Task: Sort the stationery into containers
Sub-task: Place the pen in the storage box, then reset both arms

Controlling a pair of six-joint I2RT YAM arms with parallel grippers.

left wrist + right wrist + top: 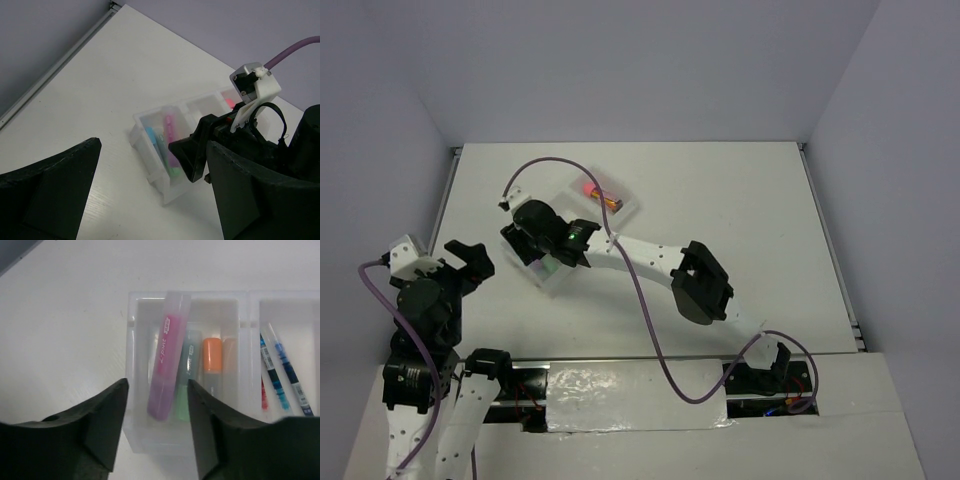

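The translucent white tray (pixel 626 209) lies diagonally at the table's middle left. Its far compartment holds the pink-capped orange-gold cylinder (pixel 590 188). In the right wrist view, the end compartment of the tray (pixel 134 305) holds a purple bar (pixel 167 357) leaning on the far rim, a green bar (pixel 184 390) and the orange-tipped grey piece (pixel 212 362). Red and blue pens (pixel 278 371) lie in the middle compartment. My right gripper (pixel 156 405) hangs open and empty above that end compartment. My left gripper (pixel 150 197) is open and empty, left of the tray (pixel 150 160).
The white table ends at a metal rail (pixel 448 190) on the left and grey walls behind. My right arm (pixel 700 285) stretches diagonally across the table's middle. A purple cable (pixel 545 165) loops above the tray.
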